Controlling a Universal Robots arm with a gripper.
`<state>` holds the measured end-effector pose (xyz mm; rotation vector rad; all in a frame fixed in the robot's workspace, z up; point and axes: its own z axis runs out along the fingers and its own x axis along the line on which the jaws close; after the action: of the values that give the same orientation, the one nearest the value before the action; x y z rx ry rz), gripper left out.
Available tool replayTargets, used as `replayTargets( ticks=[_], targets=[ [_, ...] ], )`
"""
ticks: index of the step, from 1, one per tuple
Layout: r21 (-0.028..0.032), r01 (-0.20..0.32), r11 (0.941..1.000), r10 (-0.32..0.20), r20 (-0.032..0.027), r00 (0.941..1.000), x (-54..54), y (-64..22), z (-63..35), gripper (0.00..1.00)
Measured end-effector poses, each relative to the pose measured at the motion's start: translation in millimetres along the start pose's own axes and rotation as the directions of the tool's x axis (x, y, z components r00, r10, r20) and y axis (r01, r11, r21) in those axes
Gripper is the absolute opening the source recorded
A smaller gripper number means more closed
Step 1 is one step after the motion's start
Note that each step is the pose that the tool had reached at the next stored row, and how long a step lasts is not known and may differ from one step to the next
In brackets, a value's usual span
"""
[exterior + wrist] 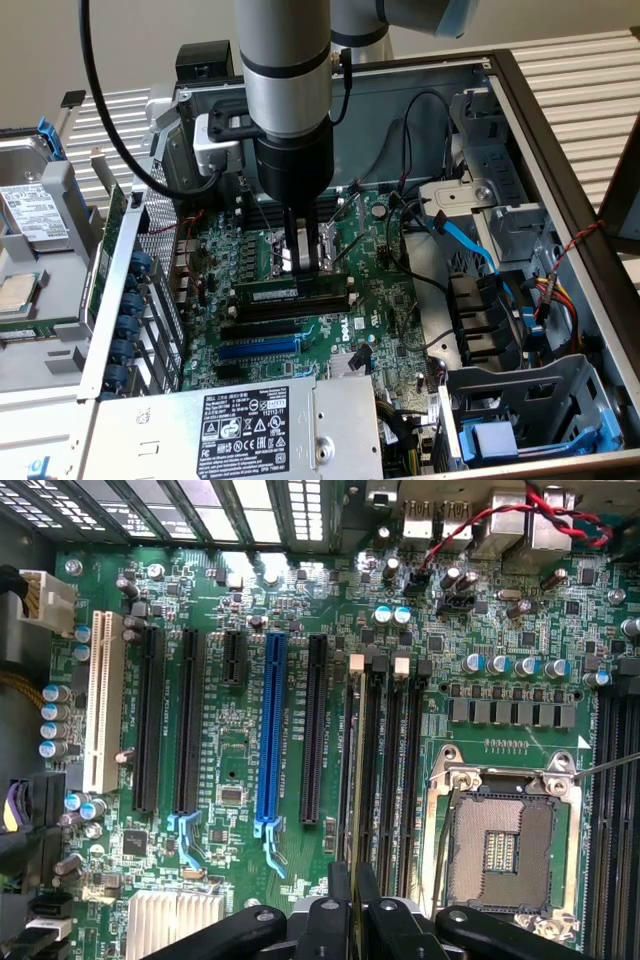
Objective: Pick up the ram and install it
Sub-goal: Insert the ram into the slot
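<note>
While I watch the exterior view, the arm drops from the upper centre of the frame into the open computer case [560, 150], and the gripper [305, 268] sits over the middle of the motherboard [390, 290]. Its two dark fingers [290, 255] point straight down and stand close together. Directly under them is the ram [285, 292], a dark green stick with a small white label, lying lengthwise along the first of the black memory slots [290, 312]. From here I cannot tell whether it is fully seated. The blue expansion slot [255, 349] runs parallel a little lower in the frame. The power supply [240, 425] with its white label fills the lower centre, and a blue data cable [465, 235] curves through the bay on the exterior view's right.

In the wrist view I look straight down the gripper [353, 912] at the board. The fingers [335, 905] are pressed in on the ram [356, 870], which I see edge-on as a thin line between them. That line runs along the memory slot nearest the blue expansion slot [270, 730]. The other memory slots [395, 750] lie between the stick and the open CPU socket [505, 845]. A white PCI slot [103, 700] sits well beyond the blue one, and a finned heatsink [175, 920] lies beside the gripper's linkage.
</note>
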<state>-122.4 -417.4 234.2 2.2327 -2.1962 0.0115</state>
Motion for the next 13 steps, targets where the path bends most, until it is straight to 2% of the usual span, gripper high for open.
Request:
replayTargets(
  ticks=[13],
  targets=[
    [0.0014,-0.004,1.0000,0.004,0.0001,1.0000,0.2,0.5,0.6,0.14]
  ],
)
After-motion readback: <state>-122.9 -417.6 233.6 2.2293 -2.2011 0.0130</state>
